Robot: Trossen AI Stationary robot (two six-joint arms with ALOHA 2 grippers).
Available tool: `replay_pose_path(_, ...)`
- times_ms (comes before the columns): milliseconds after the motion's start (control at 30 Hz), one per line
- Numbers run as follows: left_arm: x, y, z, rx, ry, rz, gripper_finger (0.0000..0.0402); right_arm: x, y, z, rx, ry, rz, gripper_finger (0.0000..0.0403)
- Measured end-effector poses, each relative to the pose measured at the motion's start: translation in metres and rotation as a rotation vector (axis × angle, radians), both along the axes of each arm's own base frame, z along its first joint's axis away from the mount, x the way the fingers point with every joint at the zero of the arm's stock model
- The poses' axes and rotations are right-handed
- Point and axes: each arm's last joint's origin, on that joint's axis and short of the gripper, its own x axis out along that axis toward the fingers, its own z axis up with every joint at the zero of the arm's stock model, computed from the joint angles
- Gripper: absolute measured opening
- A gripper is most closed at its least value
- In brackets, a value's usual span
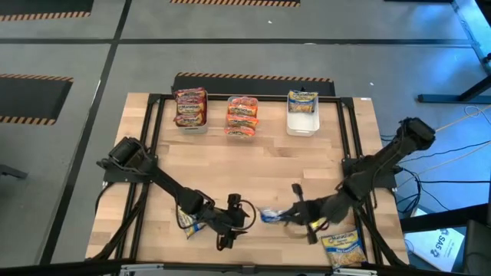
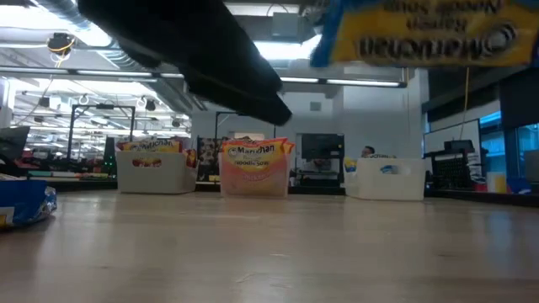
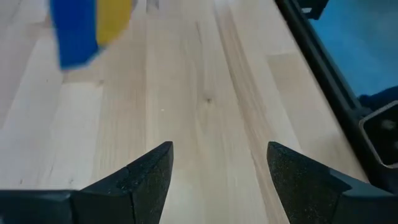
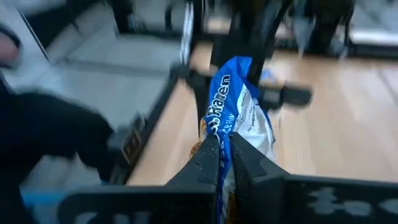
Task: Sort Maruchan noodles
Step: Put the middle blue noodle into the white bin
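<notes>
Held only by a thin pinch, the blue packet (image 4: 239, 118) could slip from the right gripper (image 4: 225, 155), while the left gripper (image 3: 214, 180) gapes empty.

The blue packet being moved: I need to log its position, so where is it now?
In the high view the blue packet hangs near the table's front edge, pinched in the right gripper, just right of the open left gripper.

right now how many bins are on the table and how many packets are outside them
bins: 3
blue packets outside them: 3, one near left, one in the right gripper, one near right
total: 6
</notes>
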Motion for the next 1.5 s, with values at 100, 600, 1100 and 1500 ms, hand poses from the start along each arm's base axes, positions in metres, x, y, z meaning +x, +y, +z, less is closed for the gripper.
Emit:
replay_pose_path(100, 0.005, 0.000, -0.007, -0.012, -0.020, 0.014, 0.0254, -0.011, -0.015, -0.010, 0.061, -0.159, 0.008, 0.0002)
replay_pose_path(600, 0.040, 0.046, -0.004, -0.072, -0.165, 0.164, 0.0254, -0.059, -0.052, -0.048, 0.142, -0.745, 0.086, 0.0001)
replay_pose_path(1100, 0.064, 0.088, 0.068, -0.397, -0.752, -0.099, 0.0254, -0.060, -0.053, -0.035, 0.093, -0.894, 0.140, 0.0001)
replay_pose_path(1500, 0.064, 0.089, 0.071, -0.393, -0.796, -0.115, 0.0234, -0.036, -0.067, -0.015, 0.049, -0.966, 0.078, 0.0000)
